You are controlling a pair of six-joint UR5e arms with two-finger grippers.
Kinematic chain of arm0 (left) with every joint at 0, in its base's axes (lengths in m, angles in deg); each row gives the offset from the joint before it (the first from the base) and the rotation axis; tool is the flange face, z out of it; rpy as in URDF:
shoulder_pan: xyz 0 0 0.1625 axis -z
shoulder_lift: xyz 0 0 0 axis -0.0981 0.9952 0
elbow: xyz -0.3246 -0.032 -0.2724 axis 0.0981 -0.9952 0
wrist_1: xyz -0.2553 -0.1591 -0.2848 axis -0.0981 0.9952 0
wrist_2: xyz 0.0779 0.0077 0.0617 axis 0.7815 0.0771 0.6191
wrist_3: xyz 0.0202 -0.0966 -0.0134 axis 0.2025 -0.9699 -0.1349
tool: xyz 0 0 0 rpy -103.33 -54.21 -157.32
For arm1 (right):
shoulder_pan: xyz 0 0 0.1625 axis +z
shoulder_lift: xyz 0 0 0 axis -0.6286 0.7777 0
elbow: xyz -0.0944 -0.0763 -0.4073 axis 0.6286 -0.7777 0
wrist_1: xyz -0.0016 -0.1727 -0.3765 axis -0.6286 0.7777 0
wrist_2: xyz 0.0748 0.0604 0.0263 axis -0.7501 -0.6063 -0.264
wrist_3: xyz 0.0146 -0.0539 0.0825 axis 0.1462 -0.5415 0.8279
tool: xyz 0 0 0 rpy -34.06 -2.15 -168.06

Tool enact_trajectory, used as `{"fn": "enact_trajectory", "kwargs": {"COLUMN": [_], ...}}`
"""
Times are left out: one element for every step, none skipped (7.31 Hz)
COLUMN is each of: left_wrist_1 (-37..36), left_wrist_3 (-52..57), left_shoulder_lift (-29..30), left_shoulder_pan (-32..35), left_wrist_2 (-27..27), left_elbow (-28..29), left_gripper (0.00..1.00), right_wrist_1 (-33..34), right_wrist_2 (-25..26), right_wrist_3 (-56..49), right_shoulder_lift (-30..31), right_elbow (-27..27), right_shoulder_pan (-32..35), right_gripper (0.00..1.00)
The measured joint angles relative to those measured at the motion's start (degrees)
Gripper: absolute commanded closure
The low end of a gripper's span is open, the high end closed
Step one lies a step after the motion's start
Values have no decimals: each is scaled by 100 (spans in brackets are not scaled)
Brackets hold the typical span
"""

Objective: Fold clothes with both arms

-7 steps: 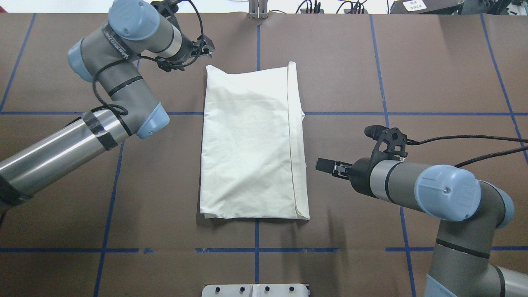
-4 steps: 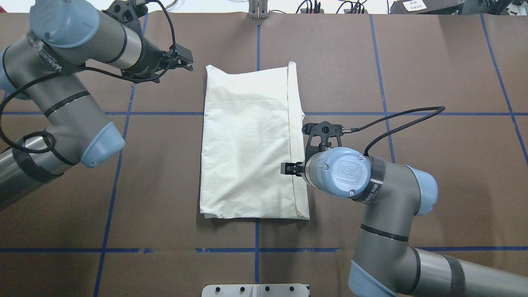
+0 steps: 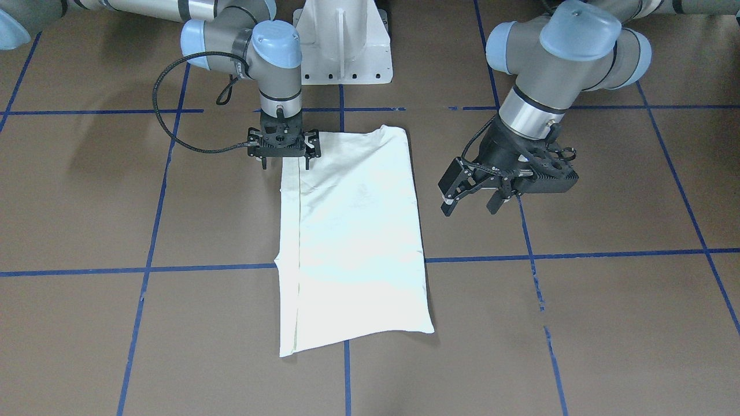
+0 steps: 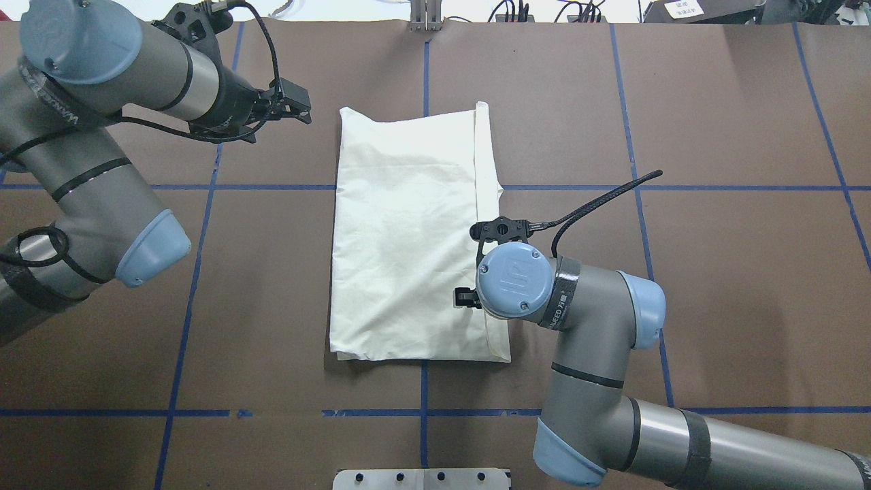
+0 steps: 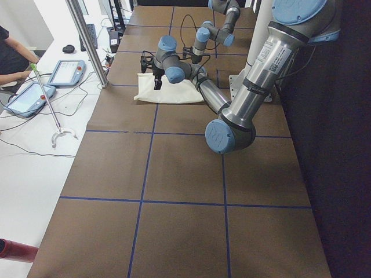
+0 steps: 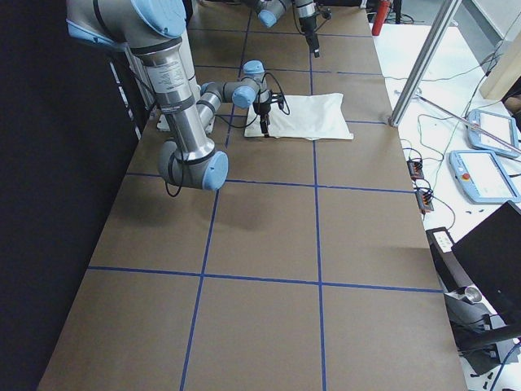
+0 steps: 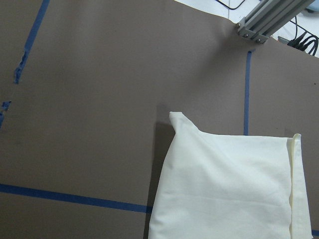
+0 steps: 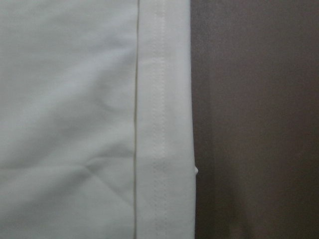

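The cream-white shirt (image 4: 408,238) lies folded in a tall rectangle mid-table, plain pale side up; its cat print is hidden. My right gripper (image 3: 285,167) points straight down over the shirt's right hemmed edge, jaws open and straddling the hem; from overhead the wrist (image 4: 514,280) hides most of it. The right wrist view shows the hem (image 8: 164,124) close up. My left gripper (image 4: 303,105) is open and empty, held above the table just left of the shirt's far left corner (image 7: 177,119). It also shows in the front-facing view (image 3: 469,211).
Brown table cover with blue tape grid lines (image 4: 422,412). The white pedestal base (image 3: 341,40) stands at the robot's side. A metal bracket (image 4: 425,17) sits at the far edge. Tablets (image 5: 66,72) and cables lie on the side bench.
My right arm swung left over the shirt's right edge and turned its gripper downward. My left gripper drew back left, away from the shirt's far corner.
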Motion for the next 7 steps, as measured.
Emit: {"fn": "enact_trajectory", "kwargs": {"left_wrist_1": [11,20,27,32,37,42,44], "left_wrist_3": [-1,-2,-2,-2,-4,-7,-10], "left_shoulder_lift": [-2,-3,-3,-3,-3,-2,2], "left_shoulder_pan": [-1,-3,-5,-6,-10,-16,-21], "left_wrist_2": [-1,-1,-1,-1,-2,-1,-1], "left_elbow": [-7,-8,-7,-6,3,15,24], "left_gripper": [0,0,0,0,0,0,0], "right_wrist_1": [185,330,402,430,470,534,574], "right_wrist_2": [-128,-212,-253,-270,-298,-352,-416], "right_wrist_3": [-9,-21,-39,-60,-85,-132,-188], "right_shoulder_lift": [-51,-86,-98,-101,-106,-112,-114], "right_elbow": [-21,-29,-55,-100,-129,-135,-132], "right_shoulder_pan": [-1,-1,-1,0,16,56,114], "right_gripper": [0,0,0,0,0,0,0]}}
